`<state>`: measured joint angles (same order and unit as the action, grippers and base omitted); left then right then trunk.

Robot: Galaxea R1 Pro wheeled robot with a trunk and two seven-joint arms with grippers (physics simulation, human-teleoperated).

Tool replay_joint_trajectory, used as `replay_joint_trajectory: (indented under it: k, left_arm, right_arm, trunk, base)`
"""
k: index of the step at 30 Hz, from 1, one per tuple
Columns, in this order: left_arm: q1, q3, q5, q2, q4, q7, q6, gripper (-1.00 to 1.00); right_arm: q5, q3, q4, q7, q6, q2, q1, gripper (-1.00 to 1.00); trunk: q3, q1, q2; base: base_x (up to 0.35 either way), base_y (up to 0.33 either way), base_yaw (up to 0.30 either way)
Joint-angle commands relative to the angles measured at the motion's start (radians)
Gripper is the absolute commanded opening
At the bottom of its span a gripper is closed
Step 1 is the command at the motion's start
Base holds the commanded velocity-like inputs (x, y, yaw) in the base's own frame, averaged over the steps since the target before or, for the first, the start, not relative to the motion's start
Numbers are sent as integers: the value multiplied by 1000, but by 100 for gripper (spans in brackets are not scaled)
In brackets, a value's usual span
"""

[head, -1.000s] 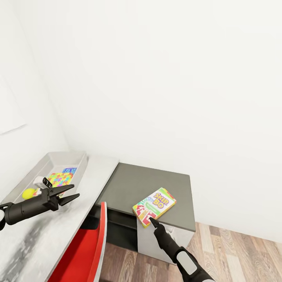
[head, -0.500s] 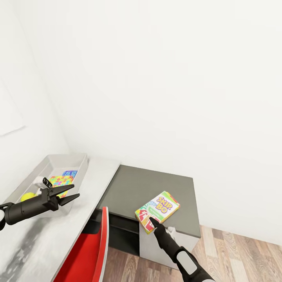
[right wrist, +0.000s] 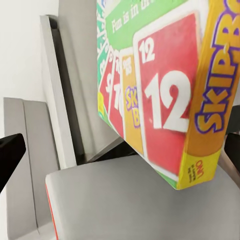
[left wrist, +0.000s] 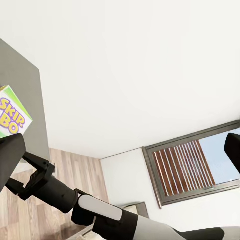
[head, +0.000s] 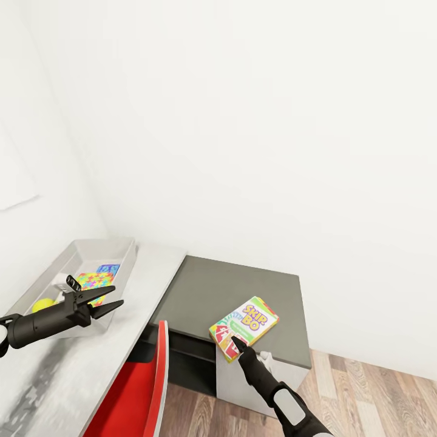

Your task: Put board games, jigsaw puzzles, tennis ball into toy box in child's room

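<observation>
The right hand (head: 235,343) is open and empty at a board game (head: 244,326) on the dark side unit (head: 243,290), the left hand (head: 109,297) hangs spread and empty; next, grip the game and carry it over the counter (head: 91,358) to the toy box (head: 115,245).

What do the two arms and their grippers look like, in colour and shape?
Both arms are round matte black tubes. The right arm has a light grey segment with a white panel behind its black wrist. The left gripper ends in two slim, pointed black fingers on a blocky black base. The right gripper is also black and tapers to a point.
</observation>
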<state>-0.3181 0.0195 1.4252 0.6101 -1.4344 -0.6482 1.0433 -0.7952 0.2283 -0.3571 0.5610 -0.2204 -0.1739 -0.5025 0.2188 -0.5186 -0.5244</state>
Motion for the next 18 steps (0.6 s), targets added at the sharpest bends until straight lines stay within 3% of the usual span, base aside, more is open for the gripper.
replay_joint_trajectory:
  k: [1,18]
  left_arm:
    - [-1,0,-3,0,0,-5,4,100]
    - [-1,0,-3,-2,1,-3,4,100]
  right_arm:
    - [-9,5,0,2,-10,-1,-1,100]
    - [-9,5,0,2,-10,-1,-1,100]
  trunk:
    - [2,0,-2]
    - [2,0,-2]
  base:
    - [0,0,0]
    - [0,0,0]
